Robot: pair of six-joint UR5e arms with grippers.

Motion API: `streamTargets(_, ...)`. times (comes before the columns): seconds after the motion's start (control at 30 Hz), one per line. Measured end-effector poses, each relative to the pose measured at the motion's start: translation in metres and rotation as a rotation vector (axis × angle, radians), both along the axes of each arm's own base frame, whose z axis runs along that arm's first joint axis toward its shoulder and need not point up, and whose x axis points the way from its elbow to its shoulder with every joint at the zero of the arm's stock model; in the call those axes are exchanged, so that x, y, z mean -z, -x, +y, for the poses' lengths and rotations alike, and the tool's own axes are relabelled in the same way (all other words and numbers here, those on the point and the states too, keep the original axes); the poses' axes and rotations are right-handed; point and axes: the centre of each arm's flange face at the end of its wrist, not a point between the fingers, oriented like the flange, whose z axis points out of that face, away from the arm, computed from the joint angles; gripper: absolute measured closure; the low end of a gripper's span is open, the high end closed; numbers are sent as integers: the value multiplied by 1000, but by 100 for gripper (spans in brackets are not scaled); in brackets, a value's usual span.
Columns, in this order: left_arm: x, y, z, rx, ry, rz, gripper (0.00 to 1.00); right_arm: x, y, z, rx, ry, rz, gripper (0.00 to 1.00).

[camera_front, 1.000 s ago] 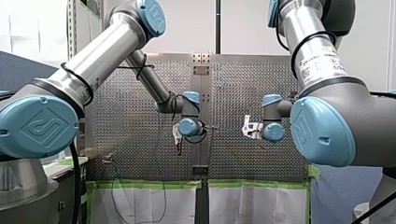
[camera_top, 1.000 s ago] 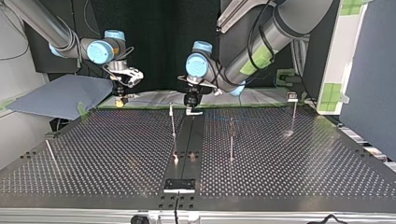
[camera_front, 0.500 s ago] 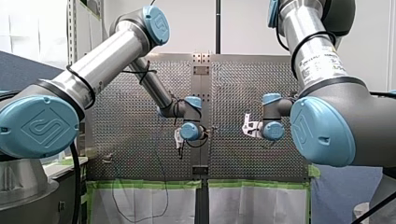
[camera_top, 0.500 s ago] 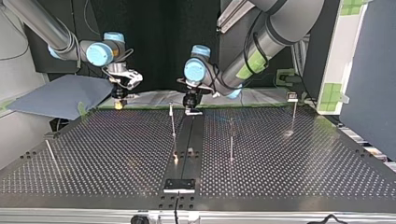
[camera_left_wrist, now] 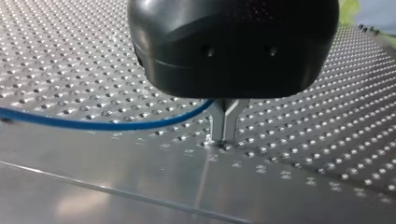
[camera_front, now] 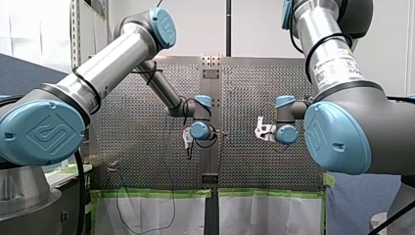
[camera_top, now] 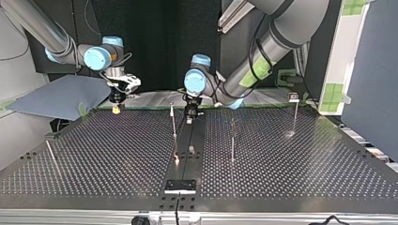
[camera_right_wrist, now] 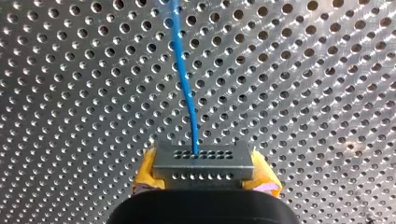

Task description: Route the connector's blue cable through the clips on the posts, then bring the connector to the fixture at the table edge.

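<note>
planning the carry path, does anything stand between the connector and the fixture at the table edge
Nothing visible does. In the top view only bare table lies between the connector and the fixture; the nearest post stands just off that line.

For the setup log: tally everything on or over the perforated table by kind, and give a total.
Thin metal posts: 4
Robot hands, my left hand and my right hand: 2
Grey metal connector with rows of holes: 1
Thin blue cable: 1
Flat black fixture plate: 1
Total: 9
</note>
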Motion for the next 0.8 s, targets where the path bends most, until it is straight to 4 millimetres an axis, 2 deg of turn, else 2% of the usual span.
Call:
streamTargets(0.23, -6, -8, 4, -11, -15, 0, 100, -1, 3, -4, 11, 4, -2, 100)
streamTargets(0.47, -5, -6, 4, -6, -55, 5, 100, -1, 5, -5, 14, 2, -1, 100)
streamTargets(0.5, -5, -6, 4, -4, -64, 6, 95, -1, 5, -5, 14, 2, -1, 100)
streamTargets(0.53, -5, -4, 3, -3, -77, 9, 95, -1, 5, -5, 13, 2, -1, 100)
streamTargets(0.57, -4, -3, 3, -2, -87, 12, 78, -1, 5, -5, 13, 2, -1, 100)
streamTargets(0.63, -3, 0, 2, -5, -112, 20, 78, -1, 5, -5, 13, 1, -1, 100)
streamTargets(0.67, -3, 2, 2, -8, -123, 24, 75, -1, 5, -5, 12, 1, -1, 100)
streamTargets(0.8, -1, 8, 2, -17, -178, 44, 75, -1, 5, -5, 11, 2, -1, 100)
